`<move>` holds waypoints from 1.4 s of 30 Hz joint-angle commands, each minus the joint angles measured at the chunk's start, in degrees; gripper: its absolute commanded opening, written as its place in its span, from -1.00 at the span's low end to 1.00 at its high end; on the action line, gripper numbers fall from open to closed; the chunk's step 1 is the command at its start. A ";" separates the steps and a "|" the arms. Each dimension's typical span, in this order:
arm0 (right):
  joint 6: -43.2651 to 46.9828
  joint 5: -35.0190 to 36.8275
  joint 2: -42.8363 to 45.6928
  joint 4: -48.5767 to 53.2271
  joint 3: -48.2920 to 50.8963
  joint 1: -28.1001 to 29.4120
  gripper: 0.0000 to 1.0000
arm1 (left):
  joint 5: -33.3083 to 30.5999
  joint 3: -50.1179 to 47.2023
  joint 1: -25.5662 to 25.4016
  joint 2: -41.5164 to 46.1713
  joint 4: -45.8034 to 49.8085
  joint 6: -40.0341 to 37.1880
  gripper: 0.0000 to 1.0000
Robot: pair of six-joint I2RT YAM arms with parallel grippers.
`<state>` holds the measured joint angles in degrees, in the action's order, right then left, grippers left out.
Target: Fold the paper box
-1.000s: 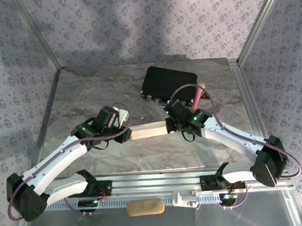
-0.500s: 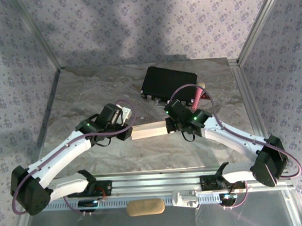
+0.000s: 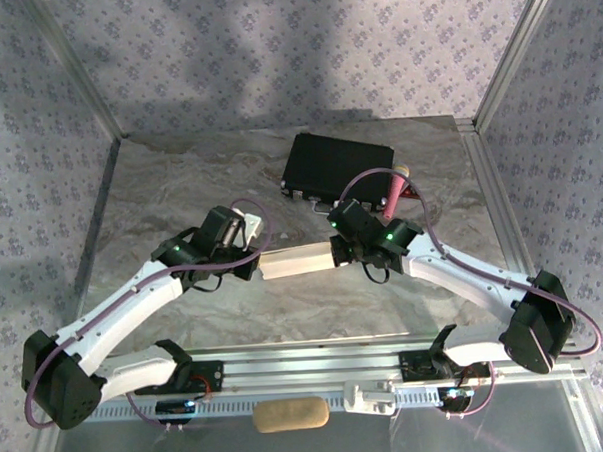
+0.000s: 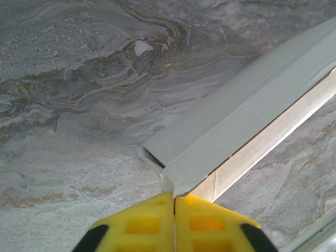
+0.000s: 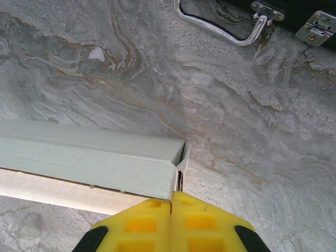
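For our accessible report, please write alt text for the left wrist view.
The left gripper, yellow and shut, pinches a corner of the white paper box, which runs up and right over a grey marbled table.

My left claw (image 4: 174, 199) has closed, its yellow fingers (image 4: 139, 224) now pressed together on the end flap of the long cream cardboard box (image 4: 236, 113) — and my left arm (image 3: 125, 299) has shifted slightly farther in.
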<state>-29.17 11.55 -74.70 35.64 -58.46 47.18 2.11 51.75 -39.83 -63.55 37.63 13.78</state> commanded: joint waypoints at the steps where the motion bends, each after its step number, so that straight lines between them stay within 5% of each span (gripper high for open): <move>1: -0.78 -0.47 -1.13 2.50 -1.37 0.07 -1.00 | 0.50 2.33 0.29 -0.82 0.38 1.33 -1.00; 23: -1.37 0.77 -1.68 2.66 -1.92 1.08 -1.00 | 5.32 7.65 -0.03 -6.58 4.63 20.14 -1.00; 42: -1.60 1.19 -1.49 2.13 -1.40 1.17 -1.00 | 4.71 0.41 -0.28 -4.79 -4.24 23.48 -1.00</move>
<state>-29.65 14.85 -75.44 37.15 -59.20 47.40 4.47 54.30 -39.72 -68.36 35.86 36.58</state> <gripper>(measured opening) 0.050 0.044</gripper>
